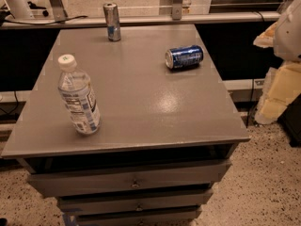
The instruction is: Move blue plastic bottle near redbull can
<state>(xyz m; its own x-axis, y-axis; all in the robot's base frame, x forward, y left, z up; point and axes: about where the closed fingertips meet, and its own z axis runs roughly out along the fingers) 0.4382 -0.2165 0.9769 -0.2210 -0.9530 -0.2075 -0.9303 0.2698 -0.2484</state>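
A matte grey cabinet top [141, 112] carries three things, with a soft patch of glare right of centre. The clear plastic water bottle with white cap and blue-and-white label [79, 98] stands upright near the front left edge. The slim silver can with a blue band [112, 21] stands at the far edge, well apart from it. A shorter dark blue can [184, 57] lies on its side toward the right. Below the top, grey drawers [131, 182] stack down to a speckled floor [273, 182]. The pale gripper [288, 29] hangs beyond the table at the right edge of view (spread wide open).
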